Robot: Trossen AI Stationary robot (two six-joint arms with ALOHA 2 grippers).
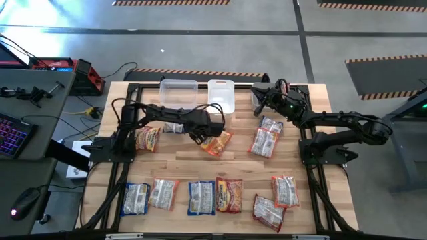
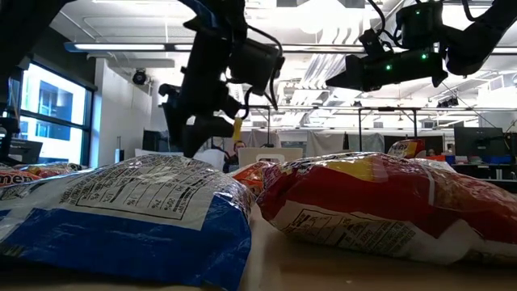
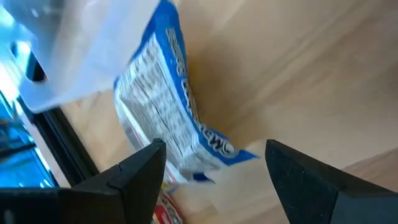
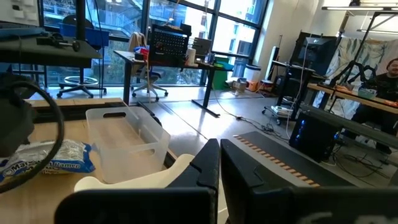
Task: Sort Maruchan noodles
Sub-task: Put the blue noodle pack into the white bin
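Observation:
Maruchan noodle packets lie flat on the wooden table [image 1: 187, 163]. My left gripper [image 3: 214, 168] is open, slanting down over a blue-and-white packet [image 3: 168, 112], also seen mid-table [image 1: 175, 127]. Its fingers stand on either side of that packet's nearer end; I see no touch. An orange packet [image 1: 217, 142] lies just right of it and another [image 1: 148, 138] to its left. My right gripper [image 4: 217, 168] is shut and level, raised over the far right of the table [image 1: 261, 101], with nothing in it.
Three clear bins [image 1: 179, 90] [image 1: 221, 93] stand at the far edge. Pink-and-white packets [image 1: 265, 141] lie right of centre. A row of several packets [image 1: 201, 197] runs along the near edge. The black frame [image 1: 113, 127] bounds the table.

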